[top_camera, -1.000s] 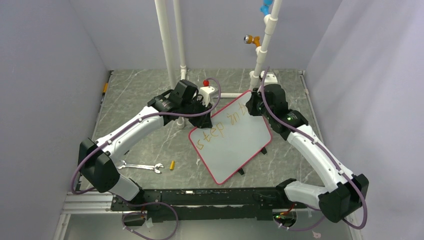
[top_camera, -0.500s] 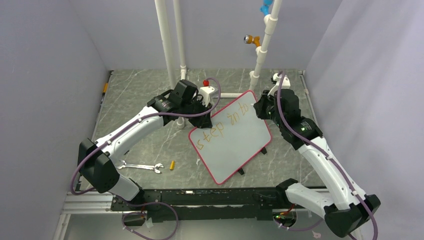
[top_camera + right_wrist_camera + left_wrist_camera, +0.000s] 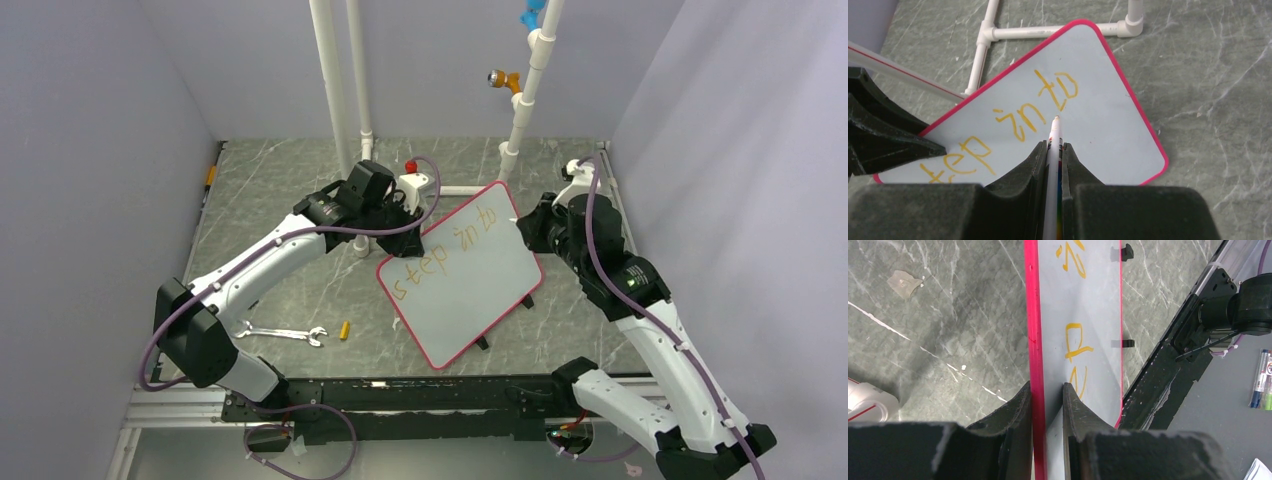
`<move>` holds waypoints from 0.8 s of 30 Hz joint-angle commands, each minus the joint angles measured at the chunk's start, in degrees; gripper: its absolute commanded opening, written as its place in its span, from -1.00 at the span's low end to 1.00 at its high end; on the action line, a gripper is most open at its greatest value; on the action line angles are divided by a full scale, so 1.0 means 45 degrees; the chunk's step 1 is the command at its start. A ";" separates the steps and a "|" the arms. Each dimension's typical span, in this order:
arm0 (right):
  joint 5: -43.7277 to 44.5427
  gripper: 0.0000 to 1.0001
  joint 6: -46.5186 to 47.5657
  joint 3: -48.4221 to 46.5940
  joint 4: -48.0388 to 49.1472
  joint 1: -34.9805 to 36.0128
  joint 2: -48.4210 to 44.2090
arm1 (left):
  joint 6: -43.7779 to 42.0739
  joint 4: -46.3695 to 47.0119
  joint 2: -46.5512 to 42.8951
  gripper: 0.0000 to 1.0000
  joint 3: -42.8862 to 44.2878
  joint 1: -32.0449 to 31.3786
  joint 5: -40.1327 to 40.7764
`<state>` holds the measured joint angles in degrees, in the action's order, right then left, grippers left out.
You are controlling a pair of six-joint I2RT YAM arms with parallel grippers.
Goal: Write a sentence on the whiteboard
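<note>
The right gripper (image 3: 1054, 148) has its two black fingers pressed tight on a slim white marker pen with a coloured label (image 3: 1053, 137). The pen's pale tip points out past the fingertips, and in the right wrist view it lies over the board just below the word "to"; whether the tip touches the surface cannot be told. From above, this gripper (image 3: 523, 222) hangs at the board's far right edge.

The left gripper (image 3: 1047, 388) stands at a narrow gap, its dark fingers clamped on the rim of the flat white whiteboard with rounded corners and a thin red-pink border (image 3: 1095, 295), one finger on each face.

The whiteboard (image 3: 470, 295) sits tilted in the middle of the grey marbled table (image 3: 270, 200), between the two arms, with two small black clips (image 3: 483, 342) on its near right edge. Thin orange-yellow handwriting (image 3: 1020, 125) runs along its upper part and reads "step into".

A silver open-ended wrench (image 3: 282, 333) and a small yellow cylinder (image 3: 344, 330) lie on the table near the left arm's base. White plastic pipes (image 3: 330, 80) rise at the back.
</note>
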<state>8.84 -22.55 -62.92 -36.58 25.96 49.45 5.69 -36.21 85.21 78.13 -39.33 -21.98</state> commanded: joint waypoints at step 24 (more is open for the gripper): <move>-0.3280 -1.00 -0.1120 0.1545 0.0461 0.0851 -0.0898 | 0.0754 0.1170 -0.1039 -1.00 -0.0872 0.0035 0.2535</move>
<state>-6.57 -26.04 -57.23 -39.64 27.70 47.46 9.74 -34.89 81.97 74.74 -39.53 -18.55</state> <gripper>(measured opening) 0.130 0.249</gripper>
